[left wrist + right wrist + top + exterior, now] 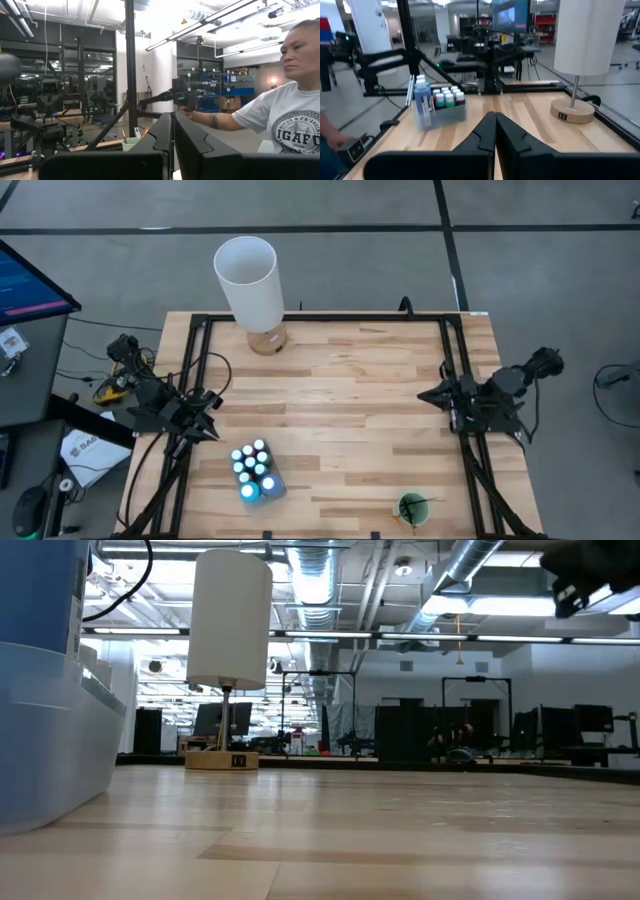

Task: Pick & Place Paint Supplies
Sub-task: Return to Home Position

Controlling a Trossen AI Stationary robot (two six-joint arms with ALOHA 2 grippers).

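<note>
Several small white-capped paint bottles (255, 468) stand packed together in a clear tray near the table's front left. In the right wrist view the same bottles (445, 97) stand beside a taller blue bottle (421, 97). A small green cup (412, 508) with thin dark brushes in it stands at the front right. My left gripper (173, 135) is shut with nothing in it and rests folded back at the table's left edge (210, 420). My right gripper (495, 129) is also shut with nothing in it, at the right edge (428, 394), pointing level across the table.
A tall white cylinder lamp (248, 275) on a wooden base stands at the far edge, left of centre. Black frame rails (452, 370) run along the table's sides. A person (280, 110) stands beyond the table in the left wrist view. Bare wood lies between the arms.
</note>
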